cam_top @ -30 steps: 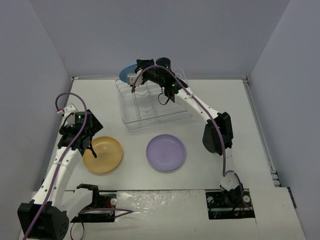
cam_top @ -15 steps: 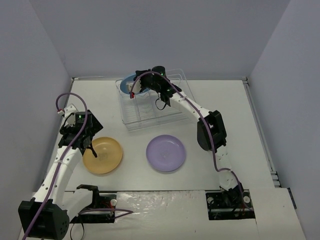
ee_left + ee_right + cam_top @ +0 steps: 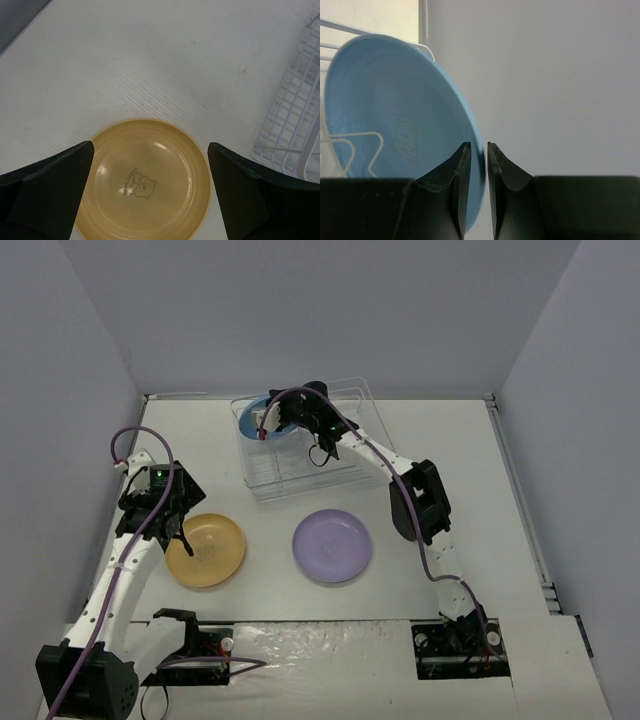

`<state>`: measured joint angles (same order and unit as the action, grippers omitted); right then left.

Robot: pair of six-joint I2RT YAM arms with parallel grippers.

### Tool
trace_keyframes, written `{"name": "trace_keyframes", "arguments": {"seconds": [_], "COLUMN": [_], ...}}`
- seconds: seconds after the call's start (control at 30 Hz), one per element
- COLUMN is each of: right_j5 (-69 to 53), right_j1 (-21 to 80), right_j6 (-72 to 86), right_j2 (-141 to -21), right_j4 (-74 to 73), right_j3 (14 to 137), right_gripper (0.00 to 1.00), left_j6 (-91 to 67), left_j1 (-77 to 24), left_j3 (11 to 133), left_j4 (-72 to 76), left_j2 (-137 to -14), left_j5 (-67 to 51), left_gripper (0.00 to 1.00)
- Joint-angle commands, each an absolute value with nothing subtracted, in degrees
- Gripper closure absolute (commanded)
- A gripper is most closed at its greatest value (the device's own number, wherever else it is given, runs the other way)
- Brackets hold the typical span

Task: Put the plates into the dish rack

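The blue plate (image 3: pixel 251 418) stands on edge at the back left of the clear wire dish rack (image 3: pixel 300 462). My right gripper (image 3: pixel 270 424) is shut on its rim; in the right wrist view the rim of the blue plate (image 3: pixel 385 100) runs between the nearly closed fingers of the gripper (image 3: pixel 479 150), beside a rack wire (image 3: pixel 370 134). The yellow-orange plate (image 3: pixel 207 550) lies flat at the left. My left gripper (image 3: pixel 180 532) is open well above the table, to the back left of the yellow plate (image 3: pixel 145 185). The lavender plate (image 3: pixel 332 545) lies flat mid-table.
The rack's corner (image 3: pixel 295 125) shows at the right of the left wrist view. Grey walls close in the table on the left, back and right. The arm bases sit at the near edge.
My right gripper has carried the blue plate from above the rack's back left corner down into the rack. The left arm has not moved.
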<state>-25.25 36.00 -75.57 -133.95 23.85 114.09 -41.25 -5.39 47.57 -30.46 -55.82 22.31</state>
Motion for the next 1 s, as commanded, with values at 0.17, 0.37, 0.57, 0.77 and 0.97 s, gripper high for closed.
{"name": "trace_keyframes", "arguments": {"seconds": [0.17,0.37,0.57,0.77,0.97], "right_j5": [-23.7,-21.6,-16.4,9.4,26.8], "right_j1": [36.8,38.3,39.3,39.1,38.3], "right_j6": [-67.9,-60.9,-48.6,-12.4,17.0], "right_j2": [-130.3,-121.2,-105.6,-83.3,-63.8], "right_j4": [36.9,45.5,55.0,49.7,26.1], "right_j3": [111.1,103.4,88.7,74.3,56.8], "right_gripper": [0.44,0.0,0.0,0.0,0.0], "left_j6": [-42.5,-43.3,-43.2,-42.8,-41.6], "left_j1": [-4.9,-5.0,-4.9,-5.0,-5.0], "left_j3": [49.9,50.6,50.7,50.4,49.9], "left_j4": [-33.5,-36.6,-38.4,-36.9,-35.6], "left_j2": [-51.8,-49.5,-47.0,-44.7,-44.4], "left_j5": [22.4,21.2,19.0,15.5,12.9], "left_gripper": [0.03,0.03,0.03,0.03,0.03]}}
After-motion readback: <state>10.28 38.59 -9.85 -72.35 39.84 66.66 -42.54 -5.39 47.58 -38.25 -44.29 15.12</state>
